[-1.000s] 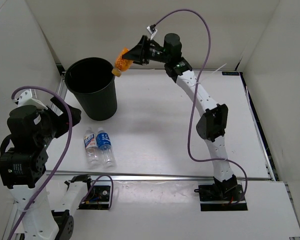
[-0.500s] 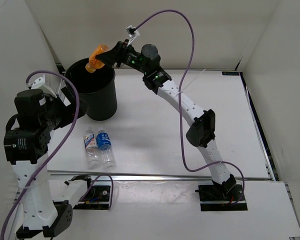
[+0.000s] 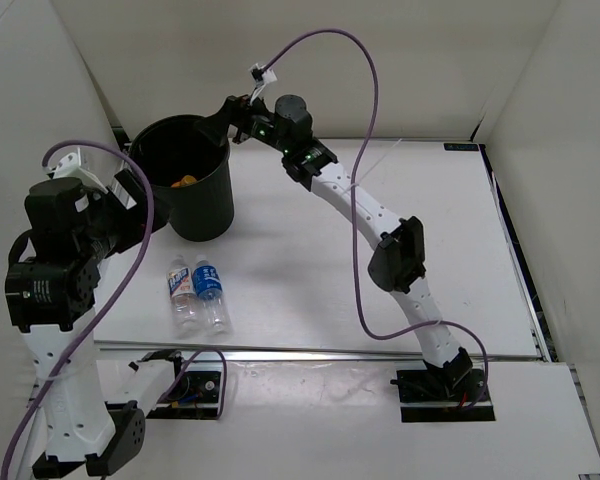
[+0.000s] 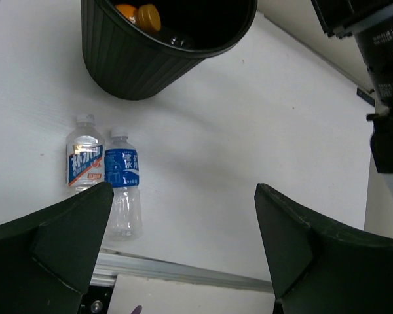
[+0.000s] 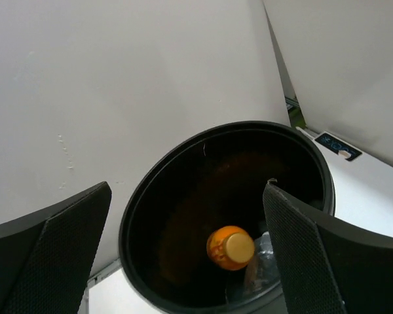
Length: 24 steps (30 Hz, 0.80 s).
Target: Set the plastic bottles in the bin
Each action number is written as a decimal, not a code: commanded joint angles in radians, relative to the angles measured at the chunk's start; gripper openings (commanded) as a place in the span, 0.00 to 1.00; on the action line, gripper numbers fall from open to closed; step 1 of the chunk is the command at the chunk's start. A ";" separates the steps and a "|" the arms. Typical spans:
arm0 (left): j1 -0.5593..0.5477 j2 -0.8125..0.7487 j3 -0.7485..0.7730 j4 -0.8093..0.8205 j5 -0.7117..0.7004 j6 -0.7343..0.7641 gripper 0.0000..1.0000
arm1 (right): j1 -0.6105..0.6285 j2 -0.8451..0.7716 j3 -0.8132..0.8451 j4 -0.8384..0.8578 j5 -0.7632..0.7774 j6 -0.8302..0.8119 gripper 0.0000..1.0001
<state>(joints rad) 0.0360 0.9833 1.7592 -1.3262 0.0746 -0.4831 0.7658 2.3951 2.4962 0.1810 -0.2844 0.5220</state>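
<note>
The black bin [image 3: 208,212] stands at the back left of the table. Inside it lies the orange bottle [image 3: 183,182], seen cap-up from the right wrist [image 5: 230,248], with a clear bottle [image 5: 263,260] beside it. My right gripper [image 3: 225,112] hangs open above the bin's rim [image 5: 134,216], with nothing between its fingers. Two clear labelled bottles lie side by side in front of the bin, one with a white label [image 3: 182,292] and one with a blue label [image 3: 210,292]. My left gripper [image 3: 138,205] is open above and left of them, empty [image 4: 183,188].
The right arm [image 3: 365,205] stretches diagonally across the table from its base at the front right. An aluminium rail [image 3: 330,352] runs along the table's front edge. White walls close in the back and both sides. Purple cables loop over both arms.
My right gripper has opened over the bin and the orange bottle has fallen from it into the bin. The left arm has barely moved.
</note>
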 commanded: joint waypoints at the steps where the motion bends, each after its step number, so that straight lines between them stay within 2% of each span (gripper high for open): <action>1: -0.004 -0.023 -0.024 0.062 -0.070 -0.032 1.00 | 0.003 -0.216 -0.011 0.021 0.048 -0.013 1.00; 2: -0.004 -0.035 -0.068 0.079 -0.079 -0.032 1.00 | -0.020 -0.282 -0.032 0.012 0.063 0.010 1.00; 5: -0.004 -0.096 -0.208 0.185 -0.095 -0.041 1.00 | -0.089 -0.339 0.016 -0.102 0.083 0.110 1.00; 8: -0.004 -0.138 -0.453 0.266 0.017 -0.067 1.00 | -0.193 -0.410 0.016 -0.233 -0.033 0.194 1.00; 11: -0.004 -0.184 -0.599 0.312 0.098 -0.147 1.00 | -0.270 -0.505 -0.057 -0.346 -0.094 0.194 1.00; 12: -0.004 -0.202 -0.703 0.371 0.109 -0.169 1.00 | -0.286 -0.522 -0.057 -0.377 -0.125 0.194 1.00; 15: -0.004 -0.279 -0.852 0.429 0.062 -0.216 1.00 | -0.321 -0.573 -0.068 -0.469 -0.170 0.184 1.00; 18: -0.004 -0.299 -0.908 0.429 0.008 -0.195 1.00 | -0.321 -0.603 -0.091 -0.489 -0.231 0.202 1.00; 24: -0.004 -0.218 -0.952 0.441 -0.038 -0.118 1.00 | -0.300 -0.614 -0.091 -0.531 -0.299 0.236 1.00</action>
<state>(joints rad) 0.0360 0.7437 0.8234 -0.9413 0.0830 -0.6357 0.4595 1.7737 2.4176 -0.2985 -0.5175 0.7326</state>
